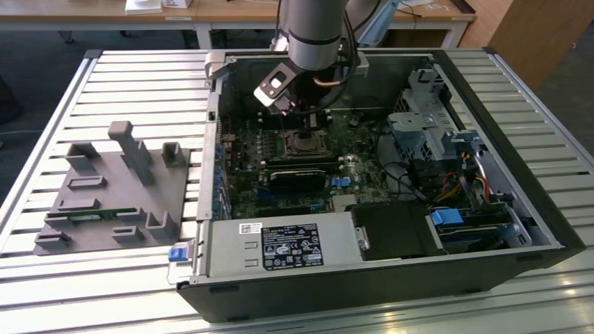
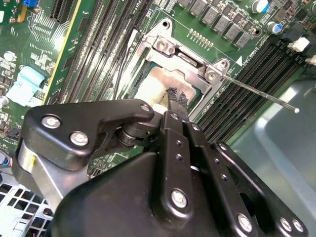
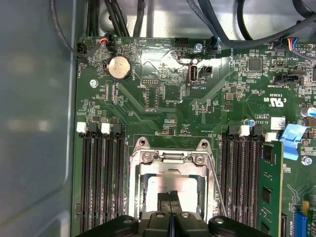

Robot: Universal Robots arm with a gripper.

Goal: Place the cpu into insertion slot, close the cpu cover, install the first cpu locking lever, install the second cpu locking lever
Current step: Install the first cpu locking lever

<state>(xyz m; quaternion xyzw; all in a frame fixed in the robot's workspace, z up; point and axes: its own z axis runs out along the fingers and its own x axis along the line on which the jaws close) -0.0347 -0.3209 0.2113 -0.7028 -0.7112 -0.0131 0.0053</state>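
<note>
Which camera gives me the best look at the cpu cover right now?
The first wrist view: it faces the cpu cover squarely, only the gripper hiding one edge. The second wrist view shows it slanted, half hidden; the exterior view, far off beneath the arm.

A silvery slatted metal worktop (image 1: pixel 139 90) carries two things. A large dark-grey metal computer case (image 1: pixel 371 292) lies on its side with the open side up, covering the middle and the exterior view's right of the slats. Just beside it, on the exterior view's left, sits a flat grey plastic fixture block (image 1: pixel 111 202) with upright posts and slots; a thin green circuit strip (image 1: pixel 93 214) rests in one slot.
</note>
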